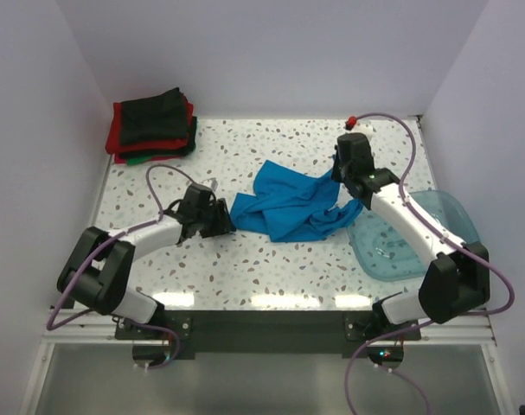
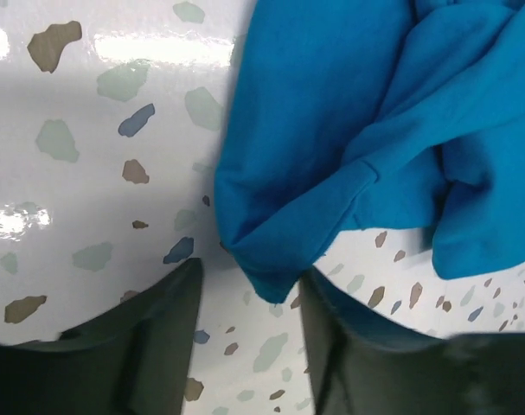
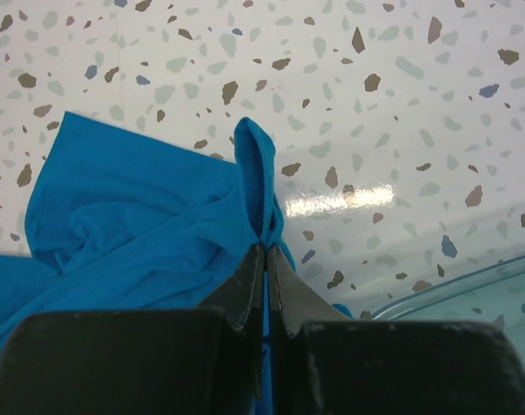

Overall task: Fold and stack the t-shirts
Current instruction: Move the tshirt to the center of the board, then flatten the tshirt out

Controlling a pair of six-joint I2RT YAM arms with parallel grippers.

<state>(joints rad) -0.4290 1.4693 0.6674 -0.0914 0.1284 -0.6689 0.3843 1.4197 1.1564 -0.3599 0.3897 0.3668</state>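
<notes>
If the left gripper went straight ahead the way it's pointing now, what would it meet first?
The blue t-shirt: its near corner lies between the open fingers of the left gripper, so cloth comes first, almost at once. How high the fingers hang is unclear.

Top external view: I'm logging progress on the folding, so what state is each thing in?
blue t-shirt, crumpled and unfolded on the table.
folded t-shirts, stacked at the far left corner.
plastic tub, open side up, at the right.
left claw, open, shirt corner between its fingers.
right claw, shut on the blue t-shirt.
</notes>
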